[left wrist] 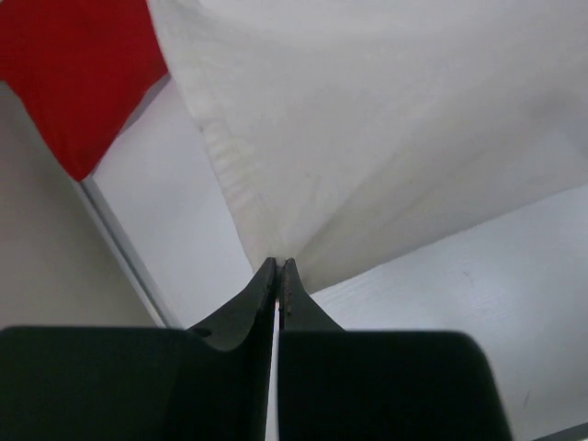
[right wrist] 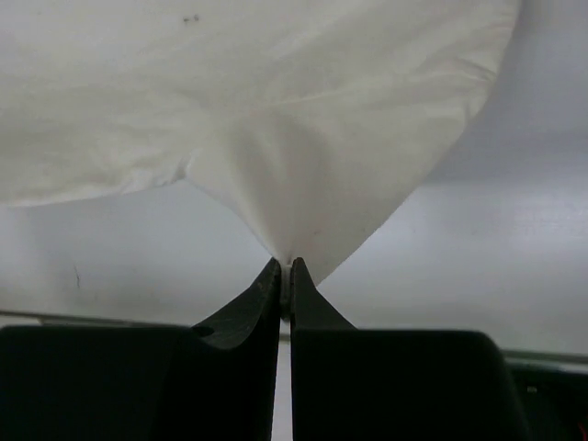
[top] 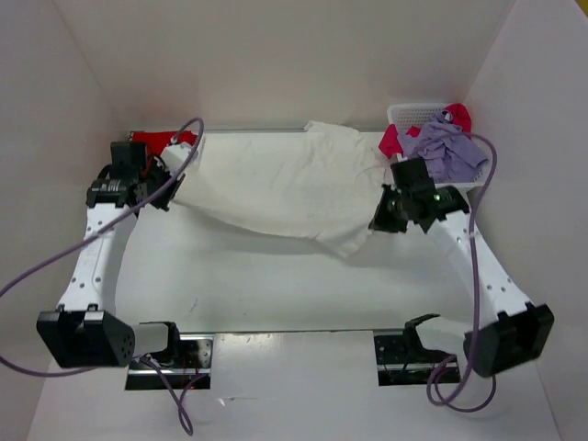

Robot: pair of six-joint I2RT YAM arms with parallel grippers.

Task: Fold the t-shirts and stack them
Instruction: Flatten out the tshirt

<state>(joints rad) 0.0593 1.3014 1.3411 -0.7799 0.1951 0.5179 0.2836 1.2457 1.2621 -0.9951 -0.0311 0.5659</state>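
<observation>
Off-white t-shirt (top: 276, 188) 1, clamped by left pincer (left wrist: 278, 268), right pincer (right wrist: 287, 267), red t-shirt (top: 175, 139) 1, basket (top: 413, 112) 1

left pincer (left wrist: 278, 266) pinching off-white shirt (left wrist: 386, 138)

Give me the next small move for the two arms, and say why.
Probably lower both arms together and lay the white shirt flat on the table. Both pairs of jaws are shut on its cloth, one at each end, and it is stretched between them, not yet folded. Spreading it flat seems the sensible step before any fold.
</observation>
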